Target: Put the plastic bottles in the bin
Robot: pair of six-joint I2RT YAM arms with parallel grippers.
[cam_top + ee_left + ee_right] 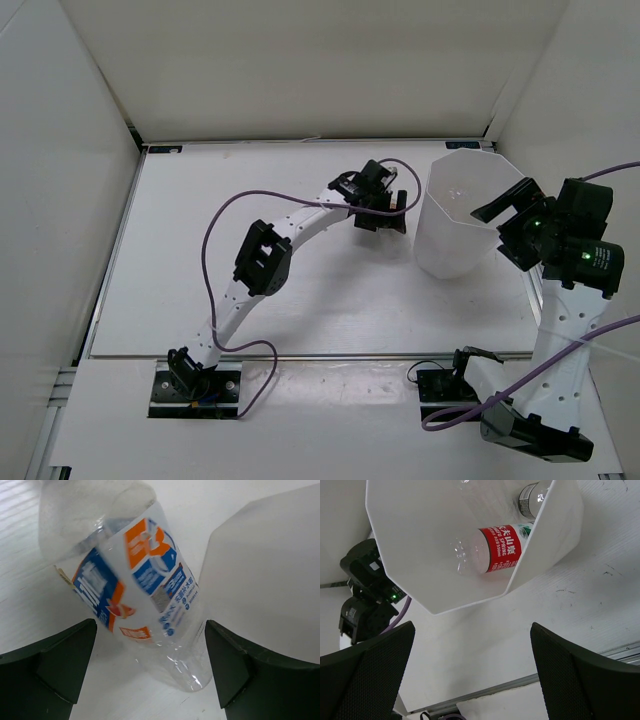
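"NONGFU SPRING" and "550ml" on the red label of a bottle (497,547) in the bin (410,540)

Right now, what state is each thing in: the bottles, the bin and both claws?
left claw: open at the orange-and-blue labelled bottle.
orange-and-blue labelled bottle: tilted, not gripped, beside the bin, not yet inside.
bin: upright, open-topped, holding two bottles.
red-labelled bottle: lying on its side inside the bin.
second bottle: inside the bin, only partly seen.
right claw: open, empty, near the bin.
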